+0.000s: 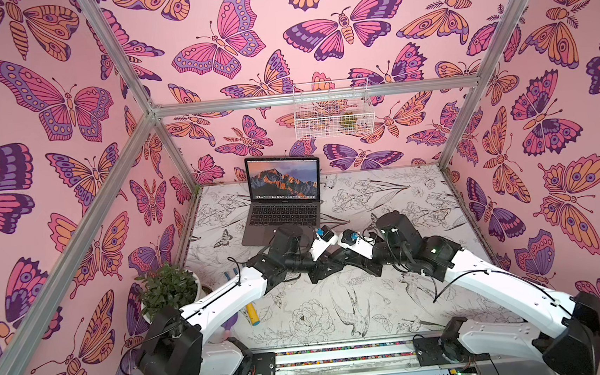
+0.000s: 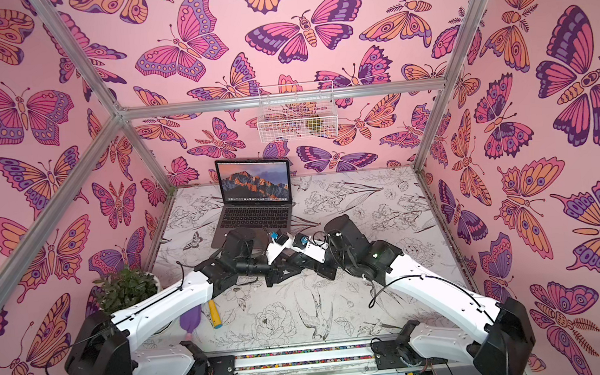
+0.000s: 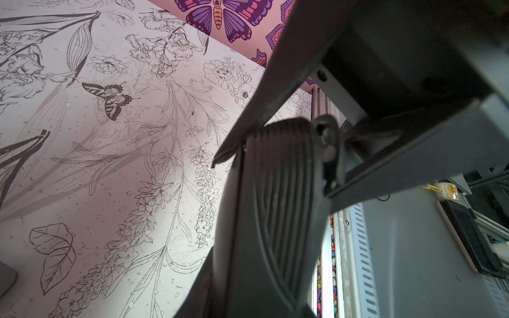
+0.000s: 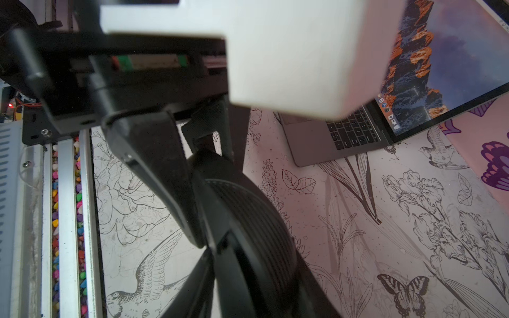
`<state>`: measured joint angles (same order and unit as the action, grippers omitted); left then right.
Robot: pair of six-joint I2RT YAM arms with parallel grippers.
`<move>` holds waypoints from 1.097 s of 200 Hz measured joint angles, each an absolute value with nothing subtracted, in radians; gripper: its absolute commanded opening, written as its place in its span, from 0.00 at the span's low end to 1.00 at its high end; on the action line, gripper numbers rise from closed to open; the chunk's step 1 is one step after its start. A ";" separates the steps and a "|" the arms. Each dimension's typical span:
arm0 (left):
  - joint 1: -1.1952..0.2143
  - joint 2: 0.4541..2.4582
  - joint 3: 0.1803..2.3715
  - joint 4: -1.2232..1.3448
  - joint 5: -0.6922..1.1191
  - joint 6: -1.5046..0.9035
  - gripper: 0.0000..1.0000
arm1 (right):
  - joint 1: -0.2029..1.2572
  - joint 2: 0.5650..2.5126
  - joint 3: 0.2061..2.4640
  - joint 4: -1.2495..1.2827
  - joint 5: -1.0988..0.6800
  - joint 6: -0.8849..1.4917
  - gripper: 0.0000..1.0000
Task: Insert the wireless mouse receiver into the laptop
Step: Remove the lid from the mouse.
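Top views showed the laptop [image 1: 278,212], then left gripper [image 1: 317,267] and right gripper [image 1: 344,260] tip to tip by its front corner. Both had their fingers partly open. Wireless mouse receiver unseen, likely between them. Any handover needed a square pinch, plug end free.

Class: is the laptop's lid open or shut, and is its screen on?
Open and on: the laptop has its screen raised behind the keyboard, showing a lit orange mountain picture.
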<state>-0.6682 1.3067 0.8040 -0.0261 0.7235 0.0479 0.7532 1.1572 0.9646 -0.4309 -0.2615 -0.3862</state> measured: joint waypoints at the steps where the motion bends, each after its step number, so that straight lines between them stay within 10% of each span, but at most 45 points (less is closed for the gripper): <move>1: -0.668 1.307 0.804 -0.027 0.723 0.048 0.00 | 0.753 1.157 0.965 -0.431 -0.262 -0.386 0.38; 172: -0.623 1.343 0.823 -0.026 0.675 0.001 0.00 | 0.627 1.158 0.982 -0.459 -0.364 -0.305 0.45; 219: -0.600 1.367 0.822 -0.039 0.643 -0.049 0.00 | 0.595 1.158 0.973 -0.443 -0.378 -0.244 0.26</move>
<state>-0.5999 1.3674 0.8223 -0.0387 0.6426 -0.0486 0.5949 1.1576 0.9733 -0.4431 -0.3779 -0.2443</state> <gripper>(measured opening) 0.260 0.252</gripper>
